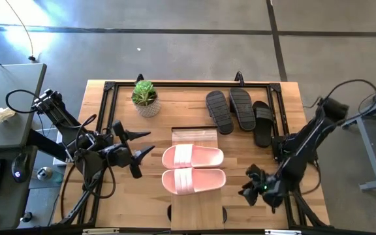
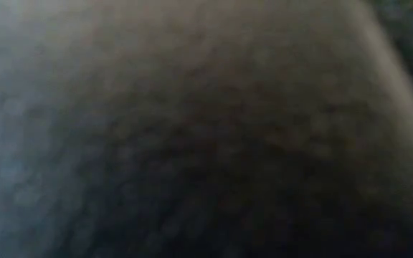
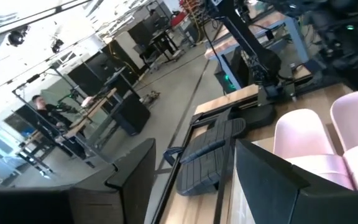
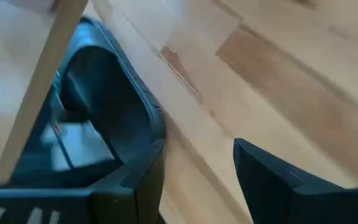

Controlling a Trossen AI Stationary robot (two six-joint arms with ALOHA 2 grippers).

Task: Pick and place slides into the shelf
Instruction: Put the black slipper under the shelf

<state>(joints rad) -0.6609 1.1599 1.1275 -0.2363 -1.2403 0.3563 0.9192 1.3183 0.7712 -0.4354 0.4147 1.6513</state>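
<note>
You see a matt butcher-block wood bench, smooth pale pink foam-like slides, and ribbed matt black rubbery slides at one o'clock.

Overhead and left-wrist views share pink slides.

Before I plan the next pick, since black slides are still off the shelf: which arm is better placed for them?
Probably the right. The three black slides lie on the table's right half, on the right gripper side of the shelf. The left gripper, open, is raised just left of the pink pair.
</note>
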